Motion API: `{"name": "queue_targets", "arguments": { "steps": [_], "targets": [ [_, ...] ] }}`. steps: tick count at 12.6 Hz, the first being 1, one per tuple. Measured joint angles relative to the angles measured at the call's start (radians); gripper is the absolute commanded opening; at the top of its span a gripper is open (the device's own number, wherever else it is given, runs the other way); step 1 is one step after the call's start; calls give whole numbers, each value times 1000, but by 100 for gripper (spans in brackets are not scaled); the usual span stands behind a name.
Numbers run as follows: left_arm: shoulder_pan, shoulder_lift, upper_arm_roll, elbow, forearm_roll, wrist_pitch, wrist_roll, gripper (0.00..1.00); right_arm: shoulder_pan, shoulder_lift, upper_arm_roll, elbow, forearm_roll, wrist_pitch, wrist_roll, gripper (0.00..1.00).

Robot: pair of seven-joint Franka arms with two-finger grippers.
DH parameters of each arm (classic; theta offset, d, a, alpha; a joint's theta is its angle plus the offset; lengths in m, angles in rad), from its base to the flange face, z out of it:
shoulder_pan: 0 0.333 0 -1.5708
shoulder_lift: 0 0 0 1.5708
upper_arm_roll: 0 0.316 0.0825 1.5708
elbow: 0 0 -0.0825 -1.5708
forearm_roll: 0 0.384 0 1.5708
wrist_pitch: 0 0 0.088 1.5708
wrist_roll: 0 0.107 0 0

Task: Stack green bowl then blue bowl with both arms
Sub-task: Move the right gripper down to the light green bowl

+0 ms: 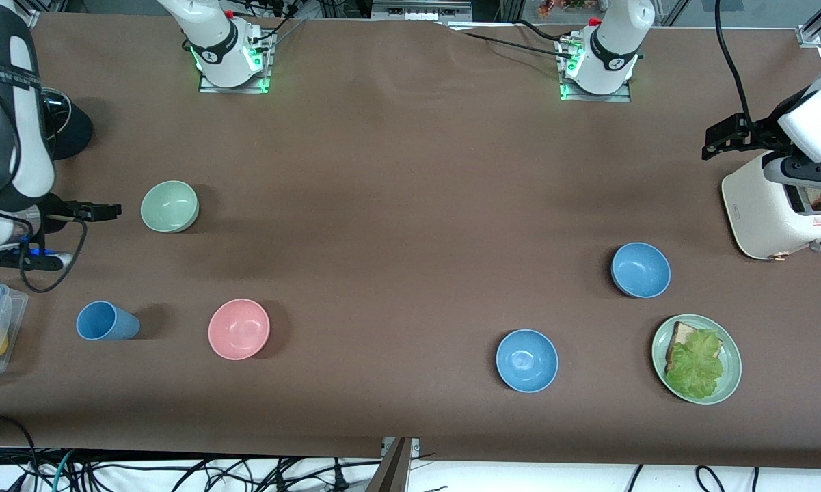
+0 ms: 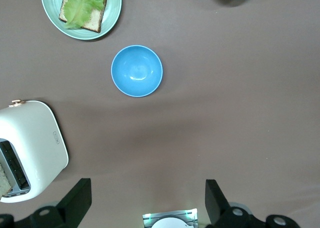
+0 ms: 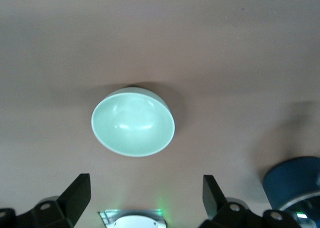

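Blue bowl [image 1: 641, 270]: on the surface [image 1: 396, 205], near the left gripper [image 2: 145, 198], the same blue as its twin [image 1: 527, 360].
Left gripper: jaws wide, empty, over the toaster [image 1: 779, 208], waiting.
Green bowl [image 3: 133, 121]: upright beside the right gripper [image 3: 142, 198].
Right gripper: spread wide, empty, likely lining up its grasp.
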Motion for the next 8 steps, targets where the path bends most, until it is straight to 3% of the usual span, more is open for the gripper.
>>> {"name": "queue_targets", "arguments": {
  "steps": [8],
  "targets": [
    [0, 0, -4, 1, 0, 0, 0, 100, -18, 2, -1, -224, 0, 210, -11, 99]
  ]
}}
